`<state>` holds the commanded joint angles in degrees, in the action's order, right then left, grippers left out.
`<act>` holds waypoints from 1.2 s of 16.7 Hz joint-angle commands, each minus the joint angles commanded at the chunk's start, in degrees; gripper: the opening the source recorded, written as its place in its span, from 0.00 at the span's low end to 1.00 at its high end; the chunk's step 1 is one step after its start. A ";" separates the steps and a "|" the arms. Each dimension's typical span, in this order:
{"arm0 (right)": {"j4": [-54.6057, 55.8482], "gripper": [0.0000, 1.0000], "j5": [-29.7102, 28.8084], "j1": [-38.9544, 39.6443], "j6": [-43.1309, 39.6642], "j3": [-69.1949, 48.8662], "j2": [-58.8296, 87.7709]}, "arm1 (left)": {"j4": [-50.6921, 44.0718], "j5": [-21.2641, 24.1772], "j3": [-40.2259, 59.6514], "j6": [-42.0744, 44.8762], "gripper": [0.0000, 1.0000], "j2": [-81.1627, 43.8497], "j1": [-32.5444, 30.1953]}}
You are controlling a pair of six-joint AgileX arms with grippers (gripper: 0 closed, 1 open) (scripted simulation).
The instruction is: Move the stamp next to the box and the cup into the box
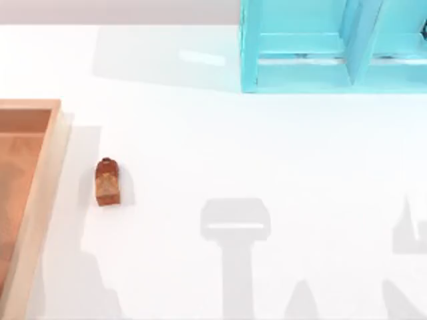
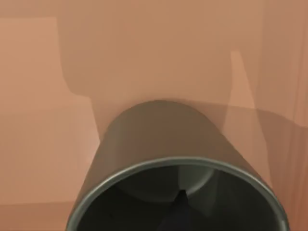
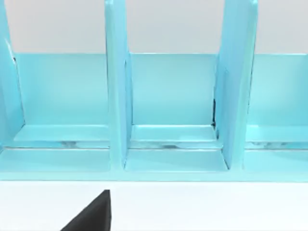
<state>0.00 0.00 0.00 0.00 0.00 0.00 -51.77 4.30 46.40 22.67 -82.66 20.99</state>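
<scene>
Over at the counter's point(image 1: 267, 167) left edge sits the box point(image 1: 41, 193), with the stamp point(image 1: 107, 181) lying on the white surface just beside its light rim, while a turquoise shelf point(image 1: 320, 53) stands well apart at the far right. Seen from the left wrist, the cup point(image 2: 163, 139) hangs close over the box's orange-brown floor point(image 2: 43, 96). Whether either arm's jaws are clenched or released I cannot tell.

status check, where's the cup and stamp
Cup over box floor at left wrist. Stamp on table beside box. Nothing in the way.
</scene>
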 joint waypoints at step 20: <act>0.00 1.00 0.00 0.00 0.00 0.00 0.00 | -16.00 0.01 12.95 0.61 1.00 3.05 -1.01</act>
<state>0.00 0.00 0.00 0.00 0.00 0.00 -67.77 4.31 59.35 23.28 -79.61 19.98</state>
